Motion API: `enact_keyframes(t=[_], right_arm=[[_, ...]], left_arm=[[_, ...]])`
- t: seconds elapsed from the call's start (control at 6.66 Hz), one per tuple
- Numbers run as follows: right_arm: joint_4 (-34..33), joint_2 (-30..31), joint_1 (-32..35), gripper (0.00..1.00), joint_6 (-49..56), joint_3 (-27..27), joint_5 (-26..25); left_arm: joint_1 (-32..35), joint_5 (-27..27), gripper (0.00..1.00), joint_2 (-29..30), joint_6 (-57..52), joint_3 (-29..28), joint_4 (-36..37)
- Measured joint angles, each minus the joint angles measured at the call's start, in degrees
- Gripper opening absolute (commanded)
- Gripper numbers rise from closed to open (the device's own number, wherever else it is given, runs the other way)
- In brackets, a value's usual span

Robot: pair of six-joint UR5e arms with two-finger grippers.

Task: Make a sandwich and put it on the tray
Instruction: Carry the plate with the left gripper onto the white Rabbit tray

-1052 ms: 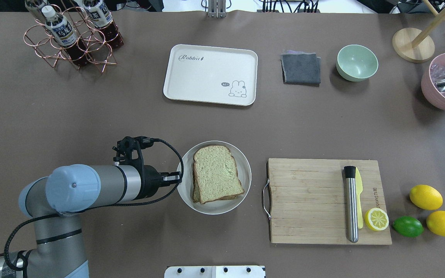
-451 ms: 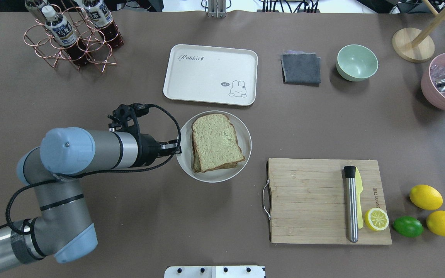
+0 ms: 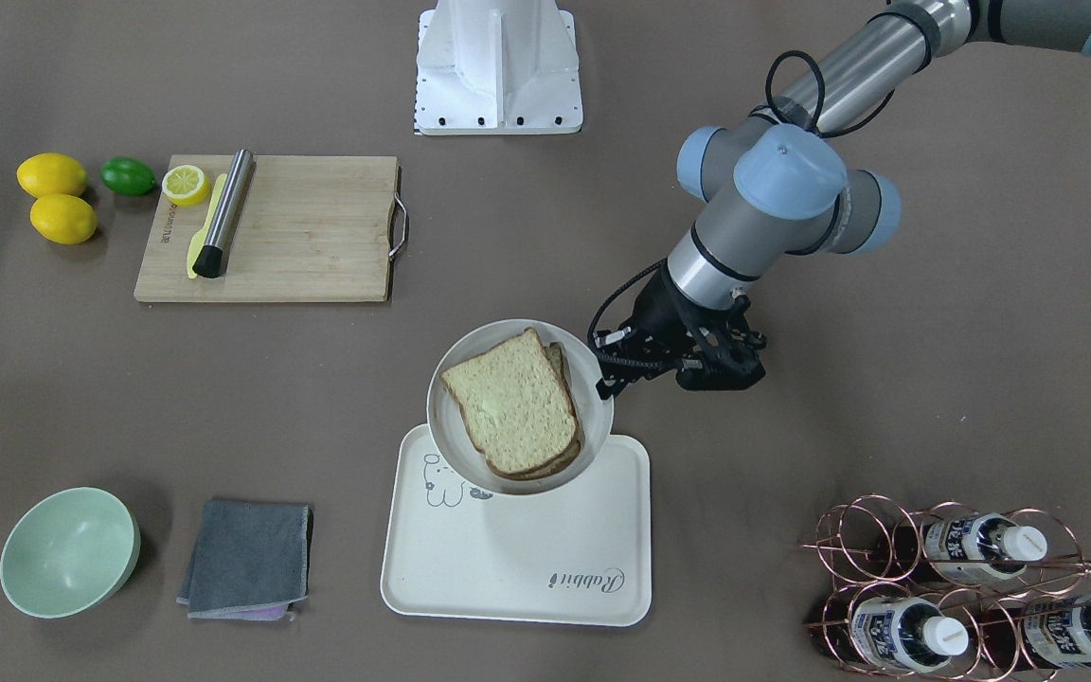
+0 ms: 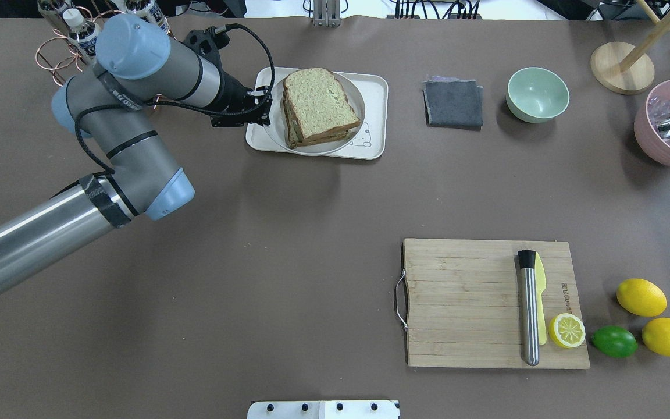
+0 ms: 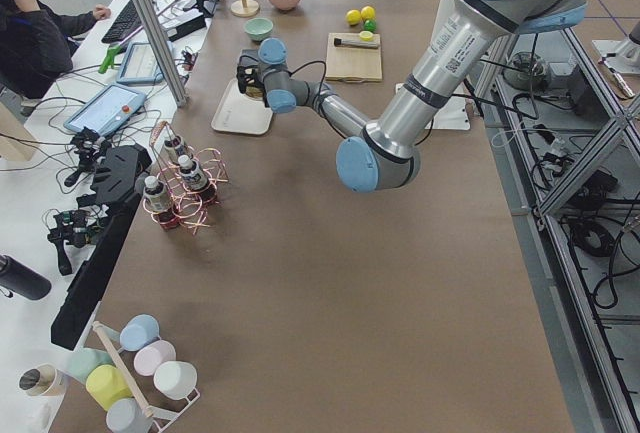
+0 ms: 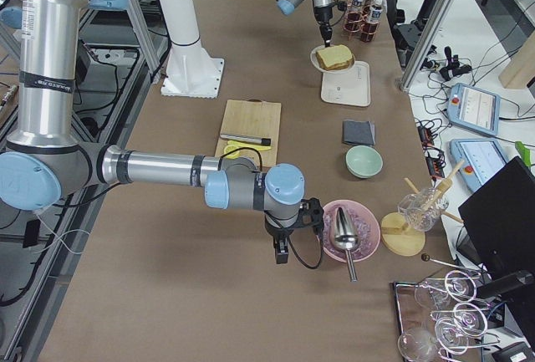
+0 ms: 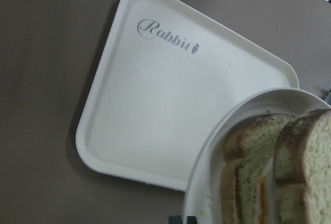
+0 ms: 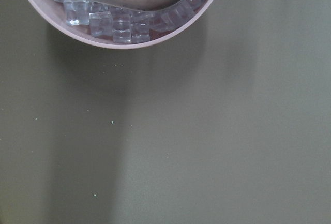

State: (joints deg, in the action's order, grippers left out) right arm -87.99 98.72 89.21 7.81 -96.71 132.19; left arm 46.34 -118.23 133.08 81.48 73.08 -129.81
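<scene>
The sandwich [image 4: 319, 105] and its round white plate [image 4: 315, 149] have travelled away from the robot, off the bare worktop [image 4: 312, 262] to a spot over the tray [image 4: 377, 96]; the two bread slices lie stacked on the plate, which is held raised above the tray, apart from it; the left claw [image 4: 266, 106] pinches the plate's rim on the robot's left side; the right claw [image 6: 280, 255] hovers near a pink bowl [image 8: 122, 45] at the worktop's right end; whether it is spread or pressed together I cannot tell.
</scene>
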Motion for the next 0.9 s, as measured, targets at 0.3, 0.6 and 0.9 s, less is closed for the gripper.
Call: enact_keyframes(t=[0.3, 0.6, 0.9], right_arm=[[0.04, -0.02, 0.00, 1.00, 0.01, 0.02, -0.03], [0.03, -0.37, 0.00, 1.00, -0.01, 0.03, -0.17], [0.01, -0.51, 0.00, 1.00, -0.03, 0.24, -0.28]], left_arm=[[1.40, -0.70, 0.00, 6.66, -1.02, -12.27, -3.82], [1.66, -0.22, 0.00, 11.14, -3.24, -22.32, -7.08], [1.46, 0.84, 0.00, 13.22, -4.19, -27.09, -9.31]])
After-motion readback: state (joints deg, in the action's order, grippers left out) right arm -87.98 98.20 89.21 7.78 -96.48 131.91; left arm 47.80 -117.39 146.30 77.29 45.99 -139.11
